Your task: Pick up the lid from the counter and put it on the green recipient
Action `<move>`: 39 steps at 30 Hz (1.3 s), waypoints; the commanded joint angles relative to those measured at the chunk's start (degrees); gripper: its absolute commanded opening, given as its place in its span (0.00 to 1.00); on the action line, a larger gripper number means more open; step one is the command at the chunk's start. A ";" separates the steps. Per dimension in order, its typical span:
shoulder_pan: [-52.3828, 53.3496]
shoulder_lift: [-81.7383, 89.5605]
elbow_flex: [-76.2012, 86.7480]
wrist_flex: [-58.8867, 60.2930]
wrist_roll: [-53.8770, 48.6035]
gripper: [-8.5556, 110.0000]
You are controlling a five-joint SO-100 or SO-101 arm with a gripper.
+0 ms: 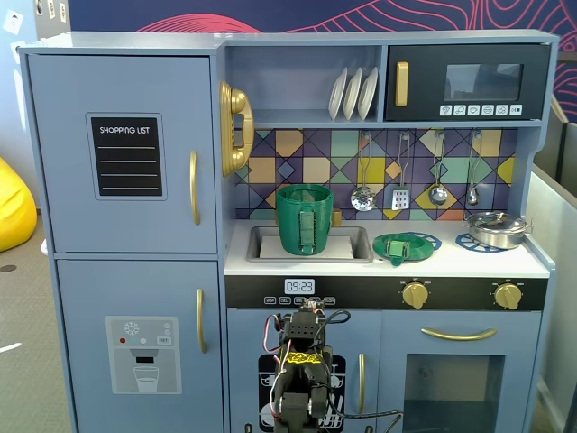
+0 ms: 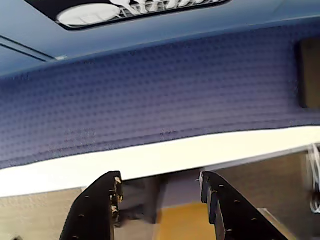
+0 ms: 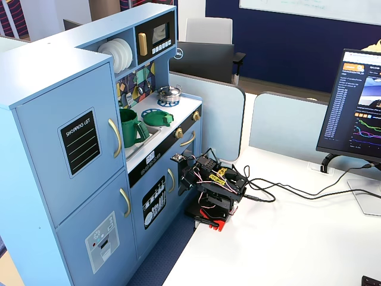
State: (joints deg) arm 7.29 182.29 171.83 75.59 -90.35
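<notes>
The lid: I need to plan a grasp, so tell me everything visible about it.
The lid is a flat round disc of green plastic with a small raised handle on top. It lies flat on the white counter, over a blue burner ring, right of the sink in a fixed view. Nothing grips it; the green recipient stands apart, uncovered.

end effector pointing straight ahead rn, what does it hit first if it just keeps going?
Likely the floor or the white table edge: in the wrist view the open end effector points down toward the blue carpeted floor and white table edge, with no toy kitchen between. Depth is unclear.
</notes>
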 commanded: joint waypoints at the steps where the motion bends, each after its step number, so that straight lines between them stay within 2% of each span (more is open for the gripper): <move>1: 9.14 -1.85 -5.19 -16.61 1.76 0.23; 3: 14.59 -6.59 -8.61 -30.23 0.18 0.26; 6: 22.24 -15.91 -15.91 -45.53 -0.53 0.35; 9: 27.86 -22.76 -24.70 -50.80 1.32 0.45; 13: 31.73 -27.07 -30.41 -58.80 1.05 0.51; 21: 30.94 -37.27 -36.83 -70.93 0.18 0.50; 39: 26.54 -63.63 -55.90 -77.70 -4.04 0.47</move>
State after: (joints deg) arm 34.89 121.38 123.22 -0.18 -93.34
